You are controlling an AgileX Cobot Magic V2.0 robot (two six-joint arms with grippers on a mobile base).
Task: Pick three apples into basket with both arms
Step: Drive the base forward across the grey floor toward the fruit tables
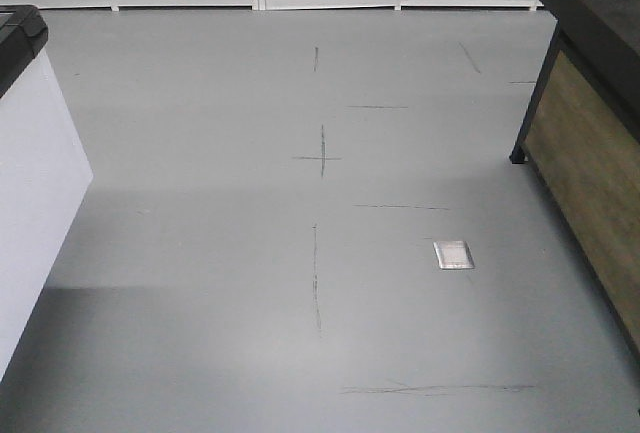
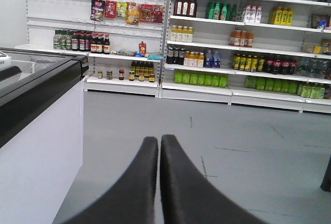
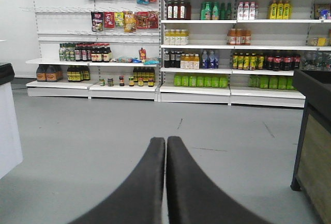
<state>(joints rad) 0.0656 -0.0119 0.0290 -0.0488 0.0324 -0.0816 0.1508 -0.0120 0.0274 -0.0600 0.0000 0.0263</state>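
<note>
No apples and no basket show in any view. My left gripper (image 2: 159, 139) is shut, its two black fingers pressed together with nothing between them, pointing over the grey shop floor toward the shelves. My right gripper (image 3: 166, 140) is shut in the same way and holds nothing, aimed at the same shelving wall. Neither arm appears in the front view.
A white chest freezer (image 2: 36, 131) with a black rim stands on the left. A dark wooden display stand (image 1: 590, 123) is on the right. Stocked shelves (image 3: 196, 53) line the far wall. Grey floor (image 1: 320, 253) with scuff marks and a small metal plate (image 1: 453, 254) lies between.
</note>
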